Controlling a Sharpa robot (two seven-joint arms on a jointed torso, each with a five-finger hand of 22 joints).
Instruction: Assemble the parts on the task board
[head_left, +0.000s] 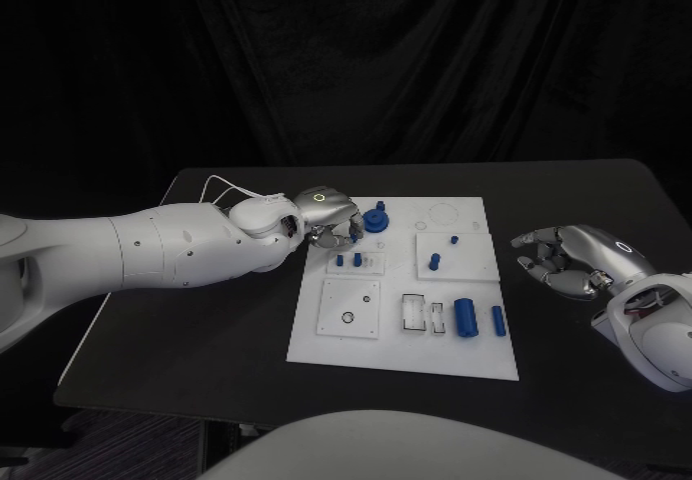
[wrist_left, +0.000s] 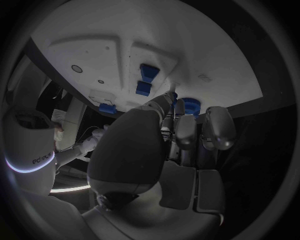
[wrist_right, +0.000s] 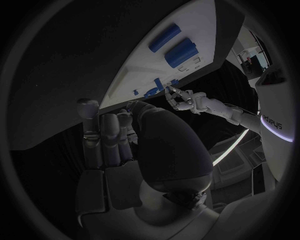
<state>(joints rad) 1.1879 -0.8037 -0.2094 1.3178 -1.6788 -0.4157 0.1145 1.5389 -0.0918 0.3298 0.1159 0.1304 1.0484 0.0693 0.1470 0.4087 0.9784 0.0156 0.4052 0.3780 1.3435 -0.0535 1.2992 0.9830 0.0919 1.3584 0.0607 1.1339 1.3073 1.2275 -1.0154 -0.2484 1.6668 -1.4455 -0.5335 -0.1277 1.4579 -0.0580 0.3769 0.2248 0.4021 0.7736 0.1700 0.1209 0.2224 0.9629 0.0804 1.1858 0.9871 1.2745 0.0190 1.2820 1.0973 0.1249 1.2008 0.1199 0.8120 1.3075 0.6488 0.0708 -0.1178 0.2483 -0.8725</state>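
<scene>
1. White board (head_left: 325, 340) sits mid-table on the black tabletop (head_left: 202, 330), and most of the blue pieces are spread across it: two short pegs (head_left: 348, 260) in a small block near my left hand, two more pegs (head_left: 443, 252) in the middle, and a fat cylinder (head_left: 466, 316) with a slimmer one (head_left: 498, 319) beside it toward the near right corner.

2. My left hand (head_left: 330, 213) is at the board's far left corner, fingers curled down. The round blue gear-looking piece (head_left: 376, 217) stands just beside the fingertips, on the side toward the board's centre. From the left wrist camera the same piece (wrist_left: 191, 104) pokes out right at the fingers (wrist_left: 185, 131). I honestly can't tell if I'm pinching it, only touching it, or still a hair off.

3. My right hand (head_left: 567, 260) hangs off the board's right edge over bare table, loosely curled and holding nothing.

4. What matters for the next move: the gear piece is upright, its axis pointing up out of the board, and the left hand is by far the nearer one. The right is well apart, across the whole board.

5. My guess is the left has already closed on something. The two cylinders lie with their long axes running near-to-far, closer to the right hand, so those look like its job.
</scene>
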